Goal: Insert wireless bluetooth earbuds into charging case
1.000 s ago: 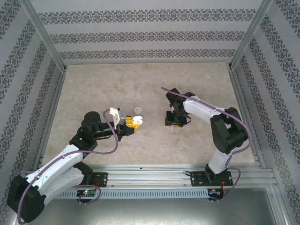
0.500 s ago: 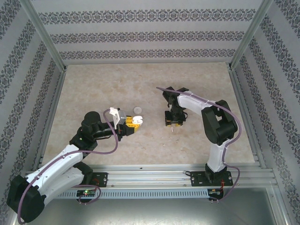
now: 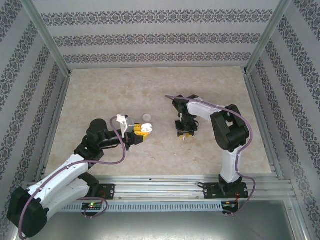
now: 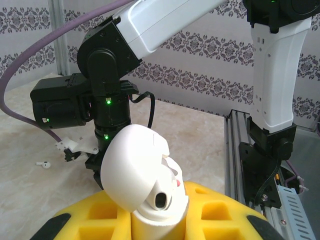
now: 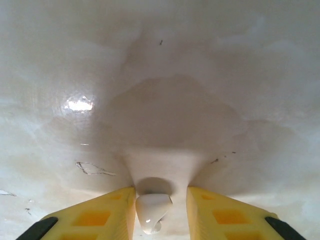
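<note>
The white charging case point(image 4: 142, 175) stands with its lid tipped open and one dark socket showing, and my left gripper point(image 3: 144, 129) is shut on it high above the table, left of centre. My right gripper point(image 3: 184, 133) points straight down at the table right of centre. A tiny white earbud point(image 5: 152, 210) lies between its yellow fingers point(image 5: 107, 212), against the left one, with a gap to the right one. In the left wrist view another small earbud point(image 4: 44, 163) lies on the table left of the right gripper.
A flat round white disc point(image 3: 147, 117) lies just beyond the left gripper. Metal rails point(image 3: 160, 187) run along the near edge. Patterned walls and metal posts close the marble table point(image 3: 125, 85) on three sides.
The right arm's elbow has swung left and folded up over its gripper, and its jaws have narrowed around the earbud. The left arm and the case have not moved.
</note>
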Tool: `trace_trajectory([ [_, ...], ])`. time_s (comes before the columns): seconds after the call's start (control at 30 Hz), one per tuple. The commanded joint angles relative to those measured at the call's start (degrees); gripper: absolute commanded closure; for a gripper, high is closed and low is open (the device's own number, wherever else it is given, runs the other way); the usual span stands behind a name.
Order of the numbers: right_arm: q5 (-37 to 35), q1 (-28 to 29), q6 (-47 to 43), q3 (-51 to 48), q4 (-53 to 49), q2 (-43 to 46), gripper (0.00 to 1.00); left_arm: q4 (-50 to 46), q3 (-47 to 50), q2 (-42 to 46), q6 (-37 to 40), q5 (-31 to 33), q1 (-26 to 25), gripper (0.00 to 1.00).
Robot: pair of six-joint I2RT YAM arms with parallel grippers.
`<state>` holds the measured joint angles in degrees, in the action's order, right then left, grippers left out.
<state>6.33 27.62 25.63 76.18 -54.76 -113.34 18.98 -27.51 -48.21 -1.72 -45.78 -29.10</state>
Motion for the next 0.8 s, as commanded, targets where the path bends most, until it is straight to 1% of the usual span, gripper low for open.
trace_trajectory([
  [0.0, -0.5, 1.2, -0.1, 0.6, -2.3, -1.6, 0.69, 0.4, -0.4, 0.9, 0.7, 0.2, 0.8, 1.00],
  [0.17, 0.2, 1.3, -0.2, 0.7, -2.9, -1.1, 0.76, -0.3, -0.6, 1.4, 0.9, 0.3, 0.8, 0.99],
  [0.3, 0.7, 1.3, -0.2, 1.3, -3.5, 2.2, 0.79, 0.5, -0.5, 1.5, 0.2, 0.4, 0.8, 0.99],
  [0.4, 1.1, 1.3, 0.6, 1.2, -3.3, 6.7, 0.79, 1.9, -0.5, 1.4, -0.5, 0.3, 0.8, 0.99],
  [0.57, 3.1, 1.6, 3.0, -0.9, -0.5, 17.1, 0.80, 4.1, -0.6, 0.9, -1.2, 0.1, 0.8, 0.99],
  [0.67, 2.9, 1.9, 4.7, -1.6, 0.1, 23.2, 0.82, 5.3, -1.1, -0.3, -1.8, 0.0, 0.8, 0.99],
  [0.77, 2.5, 3.4, 6.5, -2.7, 3.1, 29.7, 0.82, 7.6, -1.6, -1.9, -2.6, 0.1, 0.8, 0.99],
])
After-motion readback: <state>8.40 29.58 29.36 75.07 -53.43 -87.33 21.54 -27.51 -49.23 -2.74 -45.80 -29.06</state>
